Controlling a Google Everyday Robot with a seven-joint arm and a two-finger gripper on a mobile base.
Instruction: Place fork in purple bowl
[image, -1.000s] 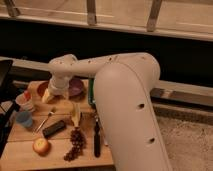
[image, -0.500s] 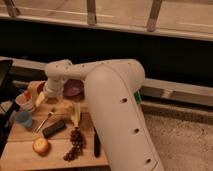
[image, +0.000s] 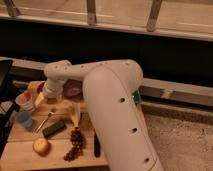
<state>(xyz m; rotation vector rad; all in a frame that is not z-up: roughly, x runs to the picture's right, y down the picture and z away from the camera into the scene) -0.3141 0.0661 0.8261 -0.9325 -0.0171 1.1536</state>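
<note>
The white arm reaches in from the lower right and bends over the back left part of the wooden surface. Its end effector hangs at the left end of the arm, pointing down, with its fingers apart and nothing between them. It sits just beside a red and white cup and above the upper end of the fork.

The fork lies flat on the surface, slanted, just below the end effector and free of it. The purple bowl stands to the right of the end effector, at the back of the surface, partly covered by the arm; the fork is outside it.

A blue cup stands left of the fork. A dark block lies just below the fork. Nearer the front edge are a round orange-red fruit, a bunch of dark grapes and a black-handled utensil against the arm. A pale yellow wedge lies below the bowl.
</note>
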